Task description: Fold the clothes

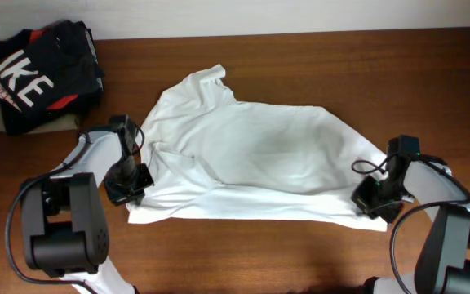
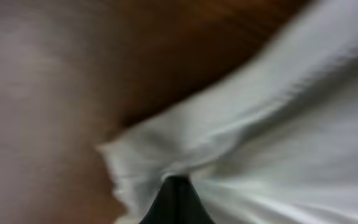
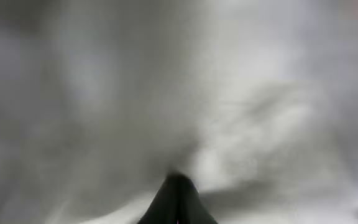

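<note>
A white cotton T-shirt (image 1: 259, 159) lies rumpled and mostly spread across the middle of the brown wooden table (image 1: 300, 65), its folding apparently barely begun. The left gripper (image 1: 129, 186), fingers pressed together, pinches the hem corner at 8 o'clock, and the right gripper (image 1: 374, 198) appears to nip the corner at 4 o'clock likewise, though its wrist view is blurred. A black garment with white and red lettering (image 1: 43, 73) sits bundled at 10 o'clock, seemingly finished — the shirt's folds and stacking look left to do.

The shirt (image 1: 259, 155) lies spread across the centre of the table (image 1: 300, 253). A clothes pile (image 1: 43, 69) sits at the far left. The left gripper (image 1: 129, 186) is at the shirt's near-left corner, and the right gripper (image 1: 374, 200) at its near-right corner.
</note>
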